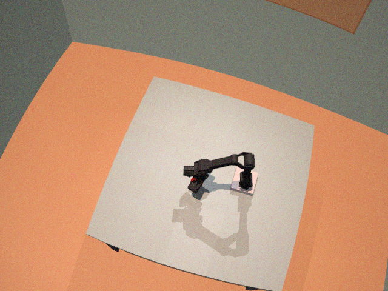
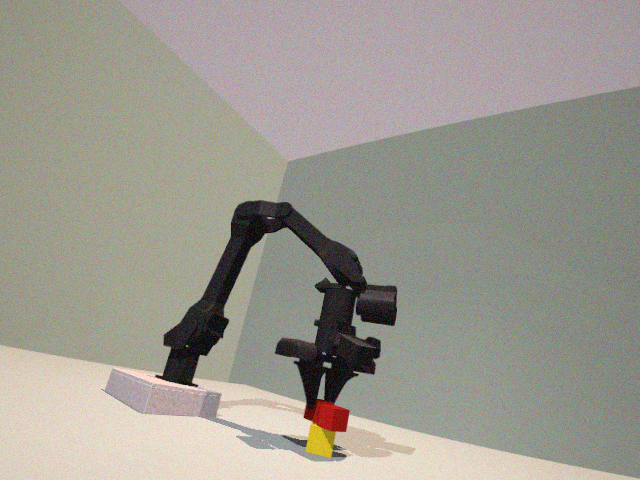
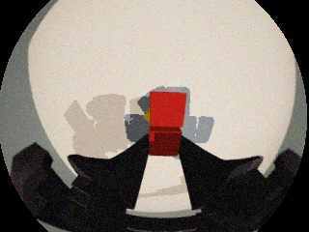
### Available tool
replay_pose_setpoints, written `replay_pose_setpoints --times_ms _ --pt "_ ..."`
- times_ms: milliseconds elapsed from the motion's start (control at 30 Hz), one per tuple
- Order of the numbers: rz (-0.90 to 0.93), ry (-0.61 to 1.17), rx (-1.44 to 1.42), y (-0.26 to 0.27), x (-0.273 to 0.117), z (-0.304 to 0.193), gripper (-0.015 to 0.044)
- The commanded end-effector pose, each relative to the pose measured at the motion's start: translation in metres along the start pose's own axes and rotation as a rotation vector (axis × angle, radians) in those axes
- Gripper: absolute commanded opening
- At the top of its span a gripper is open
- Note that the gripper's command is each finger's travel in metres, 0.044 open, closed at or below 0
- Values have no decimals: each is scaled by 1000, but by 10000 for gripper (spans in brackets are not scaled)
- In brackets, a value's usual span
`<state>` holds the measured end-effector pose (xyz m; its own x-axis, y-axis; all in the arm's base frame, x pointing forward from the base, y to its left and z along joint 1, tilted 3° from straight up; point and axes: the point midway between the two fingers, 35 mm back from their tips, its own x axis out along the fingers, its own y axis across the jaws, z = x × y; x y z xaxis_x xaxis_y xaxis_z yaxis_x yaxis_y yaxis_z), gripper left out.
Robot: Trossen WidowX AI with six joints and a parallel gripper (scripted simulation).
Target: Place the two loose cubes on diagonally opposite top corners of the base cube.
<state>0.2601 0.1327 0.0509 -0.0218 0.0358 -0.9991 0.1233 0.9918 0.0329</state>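
Note:
The yellow base cube (image 2: pixel 320 440) (image 3: pixel 147 116) stands on the table, mostly covered in the wrist view. One red cube (image 2: pixel 331 416) (image 3: pixel 167 109) sits level on its top, offset toward one corner and overhanging it. My gripper (image 2: pixel 320 402) (image 3: pixel 164 137) points down, shut on the second red cube (image 2: pixel 309 413) (image 3: pixel 165 143). That held cube is beside the first one, on its far side in the exterior view, at about the same height. I cannot tell whether it touches the base or how wide the gap between the red cubes is. The top view shows only red specks under the gripper.
The arm's pale mounting block (image 1: pixel 235 175) (image 2: pixel 173 400) stands on the light table (image 1: pixel 175 125) (image 2: pixel 62 428), to the left of the cubes in the exterior view. The arm arches over from it. Shadows of the arm and gripper fall around the cubes.

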Motion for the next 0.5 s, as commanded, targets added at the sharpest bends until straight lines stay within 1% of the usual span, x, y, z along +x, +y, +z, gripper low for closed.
replay_pose_setpoints --times_ms 0,133,300,467 --pt "2 1 0 0 0 0 105" --pt "2 1 0 0 0 0 205" --pt "2 1 0 0 0 0 205" --pt "0 0 0 0 -11 0 205"
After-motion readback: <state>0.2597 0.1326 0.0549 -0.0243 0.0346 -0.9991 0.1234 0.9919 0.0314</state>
